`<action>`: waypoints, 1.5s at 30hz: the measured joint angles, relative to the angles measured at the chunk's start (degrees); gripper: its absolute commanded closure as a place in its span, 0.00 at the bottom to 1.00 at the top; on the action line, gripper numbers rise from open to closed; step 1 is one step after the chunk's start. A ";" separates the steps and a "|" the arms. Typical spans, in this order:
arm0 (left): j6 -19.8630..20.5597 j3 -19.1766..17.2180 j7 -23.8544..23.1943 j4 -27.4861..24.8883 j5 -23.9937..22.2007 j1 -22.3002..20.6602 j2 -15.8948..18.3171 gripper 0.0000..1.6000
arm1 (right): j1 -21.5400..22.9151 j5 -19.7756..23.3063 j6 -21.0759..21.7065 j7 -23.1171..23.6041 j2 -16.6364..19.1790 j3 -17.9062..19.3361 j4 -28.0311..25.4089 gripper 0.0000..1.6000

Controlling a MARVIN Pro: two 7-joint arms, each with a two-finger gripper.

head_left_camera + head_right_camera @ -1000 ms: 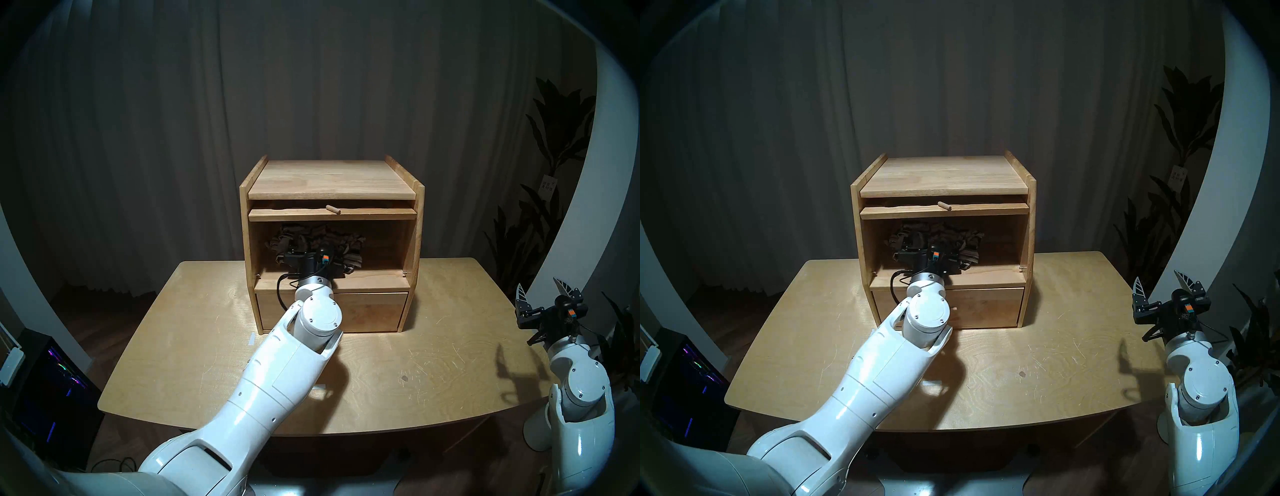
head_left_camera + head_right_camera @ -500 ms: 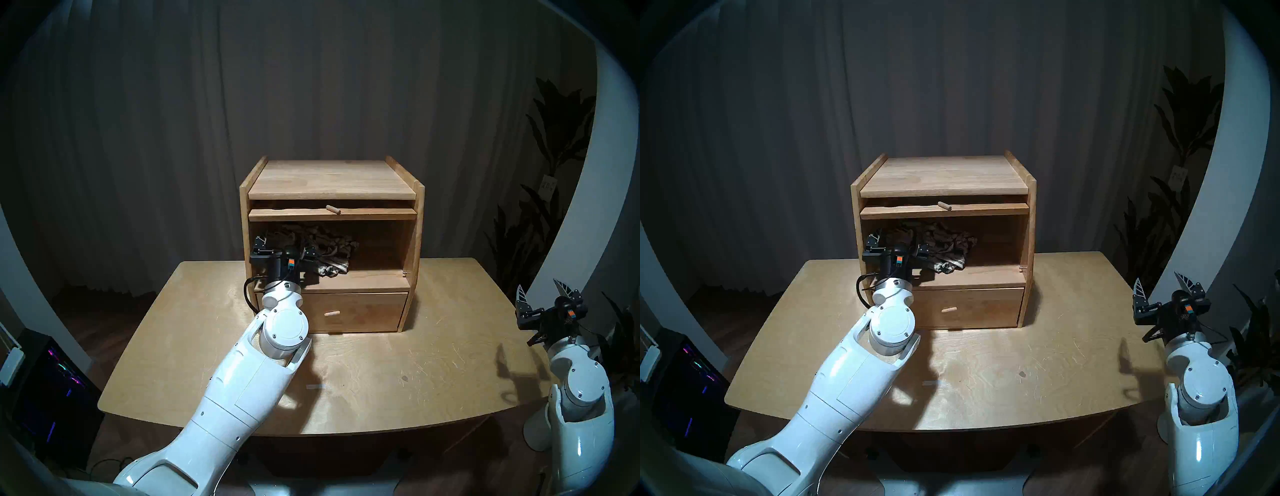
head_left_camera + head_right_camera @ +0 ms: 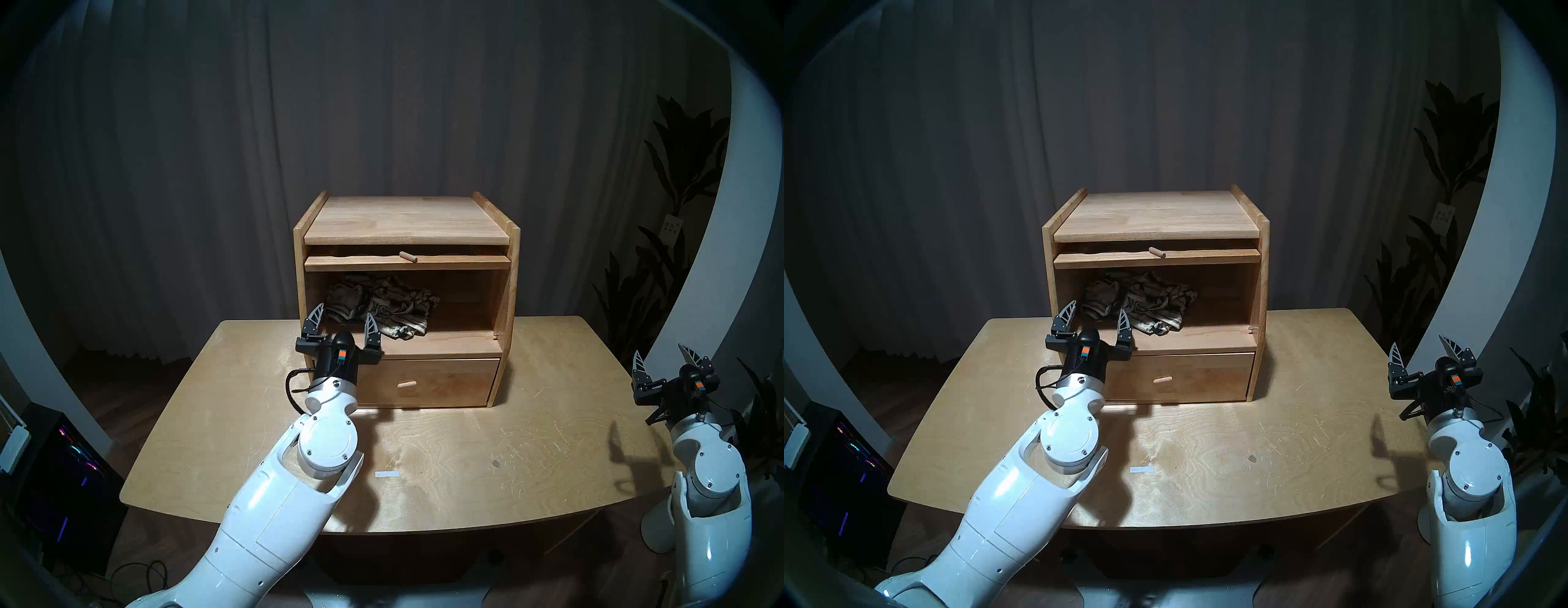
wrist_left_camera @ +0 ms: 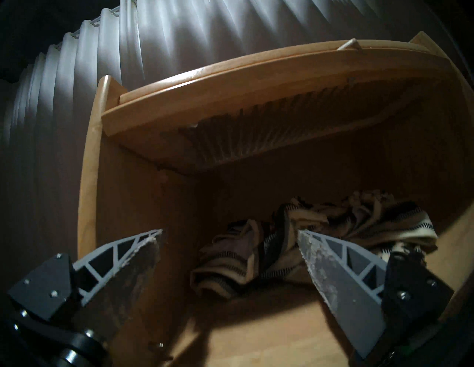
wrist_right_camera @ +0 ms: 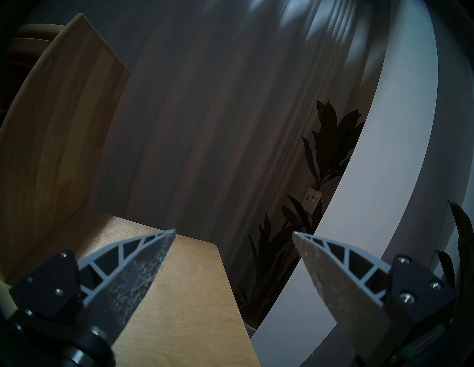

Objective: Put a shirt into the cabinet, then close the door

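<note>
The striped cream shirt (image 3: 382,303) (image 3: 1144,303) lies crumpled inside the large compartment of the wooden cabinet (image 3: 403,220) (image 3: 1153,216), left of middle. The door (image 3: 360,265) (image 3: 1123,260) lies flat under the cabinet top, its peg knob pointing forward. My left gripper (image 3: 345,312) (image 3: 1097,306) is open and empty at the compartment's front left, just short of the shirt. The left wrist view shows its gripper (image 4: 230,231), the shirt (image 4: 307,243) and the door's underside (image 4: 179,102). My right gripper (image 3: 658,349) (image 3: 1418,341) (image 5: 234,232) is open and empty, above the table's right edge.
The closed drawer (image 3: 445,382) with a peg knob sits under the compartment. The cabinet stands at the back of a wooden table (image 3: 466,467) with a white tape strip (image 3: 387,474). A plant (image 3: 679,170) stands at the right, a computer case (image 3: 63,467) at the left.
My left gripper has drawn back out of the compartment, to the left and toward me, leaving the shirt inside. Its open fingers now show. The right arm has not moved.
</note>
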 measured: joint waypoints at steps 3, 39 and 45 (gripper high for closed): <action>-0.20 -0.32 -1.00 -1.75 -0.69 2.01 1.45 0.00 | 0.06 0.01 0.00 -0.02 0.01 -0.01 0.11 0.00; -13.04 -21.38 -4.99 -23.22 -13.47 17.72 16.45 0.00 | 0.68 0.09 -0.02 -0.17 0.17 -0.20 0.77 0.00; -13.29 -27.20 -4.62 -18.97 -17.89 22.14 18.27 0.00 | 0.70 0.09 -0.04 -0.17 0.20 -0.22 0.44 0.00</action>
